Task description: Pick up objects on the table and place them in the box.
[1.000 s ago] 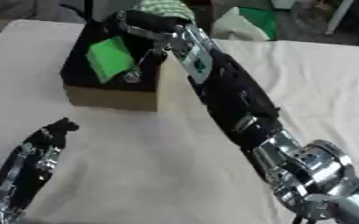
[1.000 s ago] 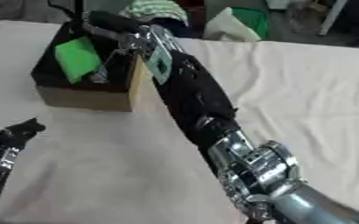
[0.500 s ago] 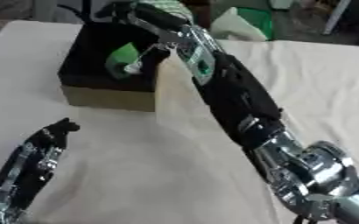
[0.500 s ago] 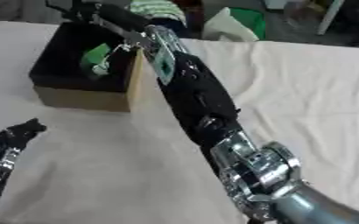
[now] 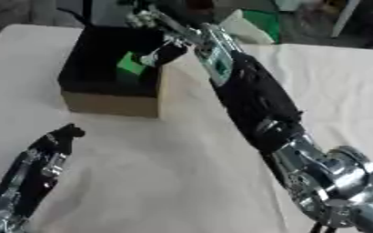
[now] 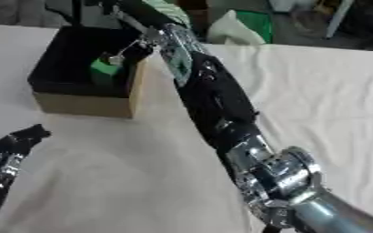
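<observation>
A black-lined cardboard box [image 5: 110, 102] stands on the white-clothed table at the far left. A green object [image 5: 130, 66] lies inside it, low against the right wall. My right arm reaches up the middle of the view, and my right hand [image 5: 167, 51] hovers over the box's right rim, just above the green object, fingers relaxed and not closed round it. My left hand [image 5: 45, 152] rests open at the lower left, fingers pointing up, well short of the box.
A green and white bag [image 6: 241, 27] sits beyond the table's far edge, behind the box. White cloth [image 6: 325, 91] covers the table to the right of my arm and in front of the box.
The green object, held above the box a second ago, has sunk into the box by its right wall. My right hand has drawn slightly right. The left hand has not moved.
</observation>
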Available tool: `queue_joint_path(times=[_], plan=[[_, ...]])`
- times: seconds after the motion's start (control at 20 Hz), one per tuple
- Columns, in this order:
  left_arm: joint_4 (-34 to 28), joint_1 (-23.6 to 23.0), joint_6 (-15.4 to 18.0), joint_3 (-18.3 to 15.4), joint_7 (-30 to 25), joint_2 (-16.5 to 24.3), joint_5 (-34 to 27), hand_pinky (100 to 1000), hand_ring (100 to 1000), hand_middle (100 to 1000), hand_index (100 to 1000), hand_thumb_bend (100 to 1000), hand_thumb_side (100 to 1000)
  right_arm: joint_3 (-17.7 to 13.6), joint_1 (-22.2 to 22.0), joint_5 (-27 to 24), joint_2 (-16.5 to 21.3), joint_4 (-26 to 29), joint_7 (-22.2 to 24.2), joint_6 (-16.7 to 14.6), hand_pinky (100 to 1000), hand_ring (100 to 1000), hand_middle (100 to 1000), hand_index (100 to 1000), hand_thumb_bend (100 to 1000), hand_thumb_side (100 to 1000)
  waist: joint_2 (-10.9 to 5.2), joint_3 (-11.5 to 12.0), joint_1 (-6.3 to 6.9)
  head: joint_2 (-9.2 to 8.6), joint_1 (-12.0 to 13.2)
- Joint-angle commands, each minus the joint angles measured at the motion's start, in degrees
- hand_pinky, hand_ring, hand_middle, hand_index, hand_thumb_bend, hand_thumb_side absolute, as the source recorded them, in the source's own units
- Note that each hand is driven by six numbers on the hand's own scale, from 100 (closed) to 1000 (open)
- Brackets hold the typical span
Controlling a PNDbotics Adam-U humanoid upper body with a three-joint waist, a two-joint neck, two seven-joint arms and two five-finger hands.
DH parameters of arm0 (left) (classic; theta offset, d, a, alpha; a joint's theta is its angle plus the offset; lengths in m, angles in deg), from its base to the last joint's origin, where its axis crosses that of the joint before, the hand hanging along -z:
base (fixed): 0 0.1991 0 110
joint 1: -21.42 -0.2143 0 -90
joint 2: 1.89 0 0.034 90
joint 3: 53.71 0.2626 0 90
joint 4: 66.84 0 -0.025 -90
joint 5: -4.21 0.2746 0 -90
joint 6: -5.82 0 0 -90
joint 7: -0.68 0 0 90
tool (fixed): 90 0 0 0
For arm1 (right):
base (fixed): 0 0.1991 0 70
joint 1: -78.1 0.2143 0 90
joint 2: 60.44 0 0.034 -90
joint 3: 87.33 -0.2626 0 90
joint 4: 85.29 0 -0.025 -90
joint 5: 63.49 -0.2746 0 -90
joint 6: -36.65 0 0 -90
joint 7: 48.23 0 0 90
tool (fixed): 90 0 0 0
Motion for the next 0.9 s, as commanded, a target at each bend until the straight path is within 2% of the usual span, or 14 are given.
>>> queue_joint_path(times=[0.05,0.1,0.15,0.2,0.35,0.4,0.65,0.75,0.8,0.9], plan=[[-0.63,-0.03,0.05,-1.04,0.72,0.23,-0.13,1000,1000,720,793,100,676,-0.38,0.46,-5.63,3.37,2.33,-0.30,0.61,827,766,827,924,335,100,-1.11,-0.69,0.68,-0.09,1.14],[-0.64,-0.15,0.04,-1.27,0.95,0.22,-0.10,1000,1000,720,792,100,684,-0.26,0.06,-7.76,4.12,2.91,-0.06,0.85,822,762,819,919,220,100,-1.13,-1.05,0.73,-0.03,1.45],[-0.66,-0.28,0.04,-1.52,1.18,0.21,-0.06,1000,1000,720,791,100,676,-0.17,-0.51,-10.25,5.05,3.59,0.29,1.20,818,758,808,915,273,100,-1.16,-1.54,0.79,0.06,1.82],[-0.68,-0.42,0.03,-1.73,1.39,0.20,-0.02,1000,1000,720,791,100,676,0.02,-1.11,-12.75,5.95,4.32,0.80,1.55,815,754,800,914,254,100,-1.21,-1.98,0.85,0.17,2.19],[-0.70,-1.03,0.05,-2.44,2.07,0.29,0.17,1000,1000,719,791,100,675,0.79,-3.78,-21.47,9.68,7.28,2.99,2.37,806,742,782,908,162,100,-1.38,-3.61,1.15,0.54,3.60],[-0.72,-1.20,0.06,-2.61,2.26,0.32,0.24,1000,1000,719,791,100,675,1.01,-4.70,-24.67,10.81,8.35,3.94,2.84,801,731,770,903,100,114,-1.41,-4.04,1.23,0.62,3.85],[-0.79,-1.67,0.12,-3.36,3.09,0.35,0.43,1000,1000,719,790,100,674,0.97,-11.12,-41.40,16.79,16.46,8.57,6.59,799,722,757,898,100,139,-1.49,-6.23,1.64,0.87,5.00],[-0.80,-1.84,0.12,-3.60,3.35,0.35,0.50,1000,1000,718,790,100,675,0.23,-14.04,-46.32,18.46,20.18,9.53,8.44,799,721,755,895,100,192,-1.47,-7.01,1.78,1.11,5.34],[-0.79,-1.92,0.11,-3.69,3.45,0.34,0.54,1000,1000,718,790,100,675,-0.18,-15.27,-48.28,18.96,21.78,9.78,9.47,799,720,758,895,100,246,-1.46,-7.29,1.83,1.25,5.46],[-0.80,-2.00,0.12,-3.81,3.60,0.23,0.59,1000,1000,718,790,100,675,-1.05,-17.90,-51.49,19.85,24.95,10.12,11.24,800,722,756,895,100,221,-1.45,-7.64,1.98,1.37,5.75]])
